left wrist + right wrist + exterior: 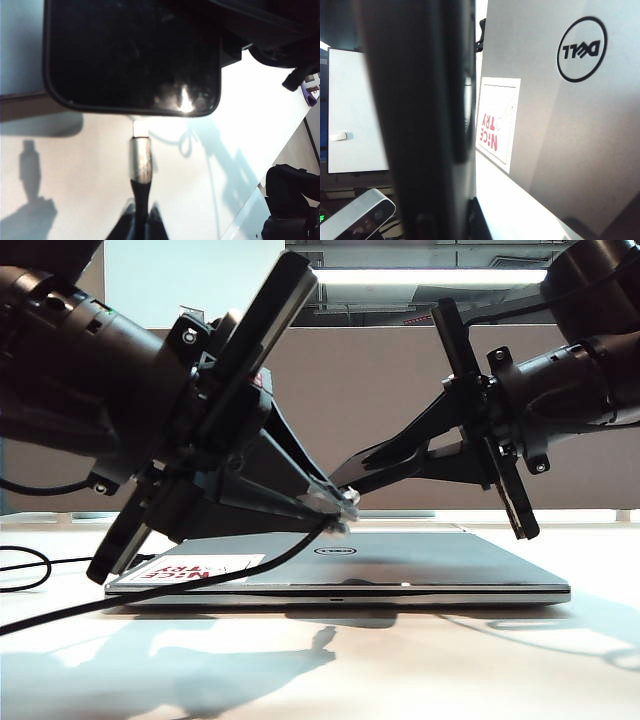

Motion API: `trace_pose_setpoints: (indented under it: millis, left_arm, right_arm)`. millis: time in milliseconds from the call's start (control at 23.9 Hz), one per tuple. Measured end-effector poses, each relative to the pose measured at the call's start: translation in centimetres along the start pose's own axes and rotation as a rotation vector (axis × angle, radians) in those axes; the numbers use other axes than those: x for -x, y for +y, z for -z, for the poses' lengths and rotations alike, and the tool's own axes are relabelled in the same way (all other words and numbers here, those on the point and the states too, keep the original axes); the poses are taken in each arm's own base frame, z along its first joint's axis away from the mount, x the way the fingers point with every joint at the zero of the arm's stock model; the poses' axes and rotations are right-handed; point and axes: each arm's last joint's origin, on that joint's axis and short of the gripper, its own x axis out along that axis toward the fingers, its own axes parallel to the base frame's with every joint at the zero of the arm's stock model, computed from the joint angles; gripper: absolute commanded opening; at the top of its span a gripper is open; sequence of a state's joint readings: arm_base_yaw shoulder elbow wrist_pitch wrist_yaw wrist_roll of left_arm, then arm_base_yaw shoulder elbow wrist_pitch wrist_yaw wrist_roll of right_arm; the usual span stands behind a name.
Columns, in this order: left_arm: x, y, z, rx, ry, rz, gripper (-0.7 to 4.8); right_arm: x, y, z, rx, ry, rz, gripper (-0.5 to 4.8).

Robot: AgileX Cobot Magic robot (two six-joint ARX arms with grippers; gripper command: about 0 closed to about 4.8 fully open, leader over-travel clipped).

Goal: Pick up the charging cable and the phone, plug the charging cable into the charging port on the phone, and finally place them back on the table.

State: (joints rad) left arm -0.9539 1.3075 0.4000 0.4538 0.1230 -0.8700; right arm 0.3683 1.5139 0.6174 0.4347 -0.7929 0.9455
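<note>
End effectors (pixel 340 502): charging port apparently hidden.

Exterior cam low at table (pixel 420 670) level facing both arms; wrist cams sit close behind each gripper, all sharing phone (pixel 130 55) and laptop (pixel 560 125).

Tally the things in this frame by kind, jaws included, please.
phone: 1
cable: 1
laptop: 1
pairs of jaws: 2, left jaws shut on the cable, right jaws shut on the phone, meeting above the laptop
total: 5
</note>
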Motion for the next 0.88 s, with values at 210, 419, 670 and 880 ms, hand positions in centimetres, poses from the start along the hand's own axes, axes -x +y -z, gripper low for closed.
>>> trace_pose_setpoints:
  millis: [210, 419, 670, 880]
  left_arm:
    - [0.00, 0.00, 0.00, 0.000, 0.000, 0.000, -0.07]
    - [0.00, 0.00, 0.00, 0.000, 0.000, 0.000, -0.07]
    - [0.00, 0.00, 0.00, 0.000, 0.001, 0.000, -0.07]
    - [0.00, 0.00, 0.00, 0.000, 0.001, 0.001, -0.07]
  right_arm:
    - [-0.01, 0.00, 0.01, 0.022, 0.000, 0.000, -0.05]
    - [-0.12, 0.07, 0.14, 0.023, 0.011, -0.004, -0.05]
    - [-0.11, -0.03, 0.23, 0.011, 0.026, -0.001, -0.05]
    - [-0.11, -0.03, 0.24, 0.018, 0.027, -0.002, -0.05]
